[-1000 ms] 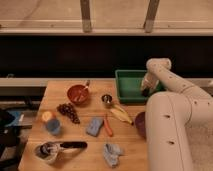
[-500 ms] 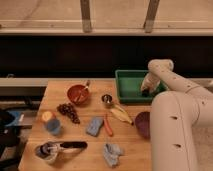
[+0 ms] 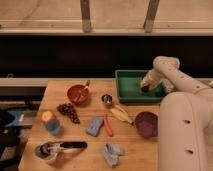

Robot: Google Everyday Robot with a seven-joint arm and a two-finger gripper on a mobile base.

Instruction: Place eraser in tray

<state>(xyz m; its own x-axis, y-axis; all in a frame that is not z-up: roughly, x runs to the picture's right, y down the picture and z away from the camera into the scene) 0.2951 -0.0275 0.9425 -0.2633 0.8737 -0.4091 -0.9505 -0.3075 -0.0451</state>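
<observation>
Your tool point(image 3: 146, 87), jaws shut, is hanging low in the tray point(image 3: 131, 93) at the eraser point(image 3: 144, 89), probably light, stiff, best pinched across its width.

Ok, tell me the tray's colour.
The tray is green, camera view; the gripper, shut, hangs over it.

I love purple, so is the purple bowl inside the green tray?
No, the purple bowl sits on the table, outside the tray, while the gripper hangs over the tray.
</observation>
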